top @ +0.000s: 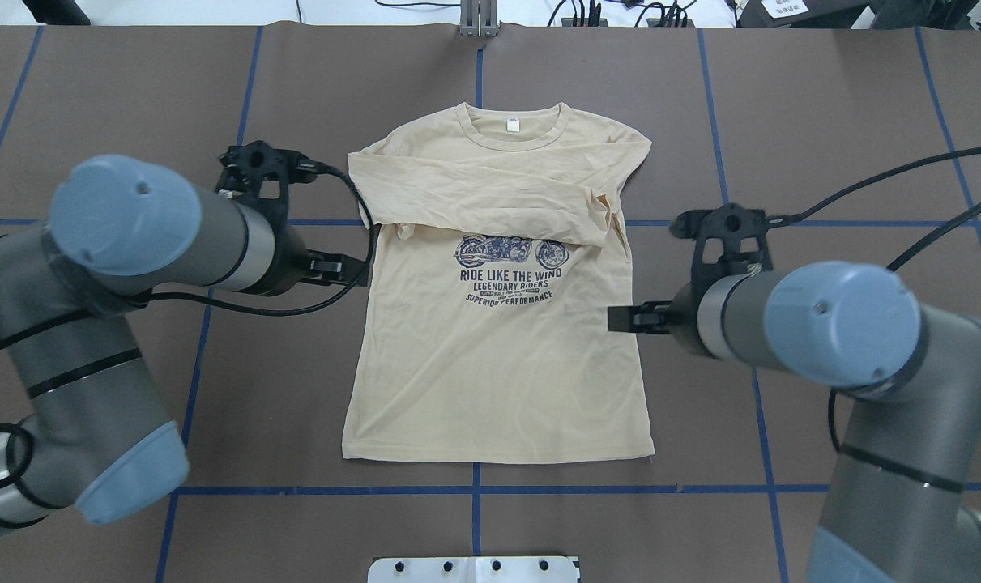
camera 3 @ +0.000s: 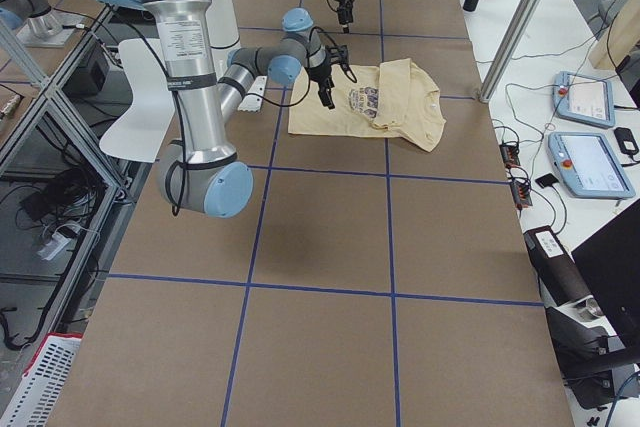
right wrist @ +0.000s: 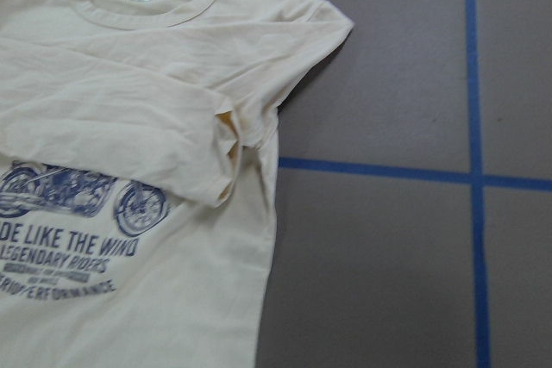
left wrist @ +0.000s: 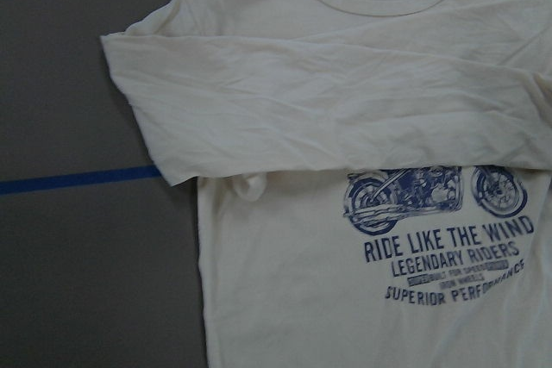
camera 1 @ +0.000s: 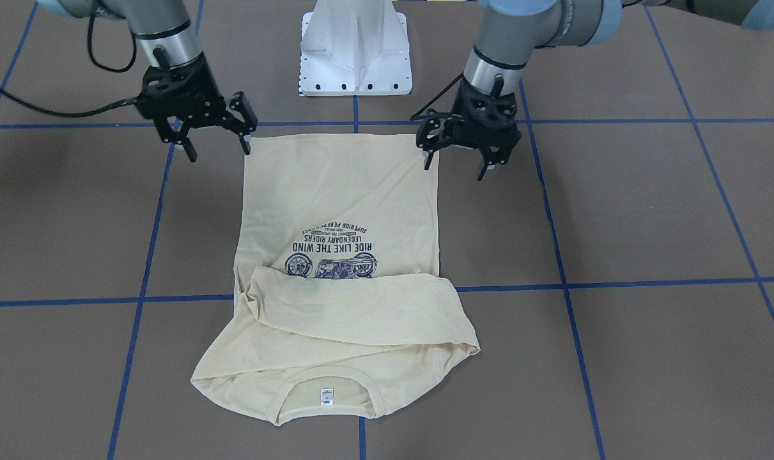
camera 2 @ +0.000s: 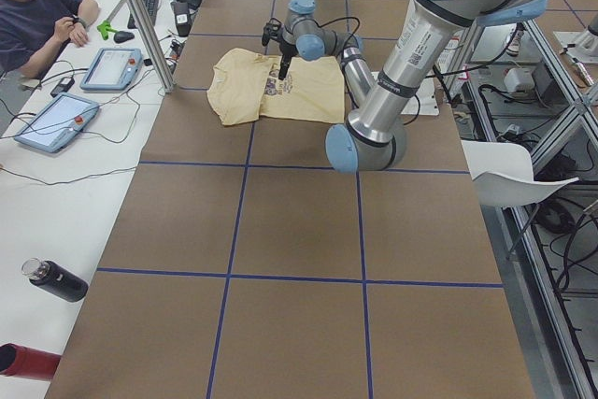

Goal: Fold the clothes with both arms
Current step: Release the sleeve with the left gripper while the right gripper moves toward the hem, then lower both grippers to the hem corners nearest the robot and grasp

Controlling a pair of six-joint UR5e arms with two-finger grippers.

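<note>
One pale cream-yellow shirt (top: 498, 364) lies flat, print side up, in the middle of the brown worktop (camera 1: 649, 211). Its long axis runs straight out from the robot, with the hem (top: 498, 460) toward the white base (camera 1: 355, 57) and the ribbed collar (top: 513, 139) and white neck tag (top: 512, 125) pointing away. Long sleeves (top: 474, 190) lie folded across the chest, covering the top of the navy motorcycle print (top: 510, 271). The left claw (camera 1: 455, 167) and right claw (camera 1: 217, 152) hang either side of the hem end, fingers spread apart and holding nothing.

Build notes: left arm (top: 215, 247) and right arm (top: 741, 316) have grey tubular links, silver wrist sleeves and light-blue joint caps. Black cables (camera 1: 73, 115) run to black skeletal fingers (camera 1: 241, 115). White pedestal base (camera 1: 355, 57) with dark bolt holes.
</note>
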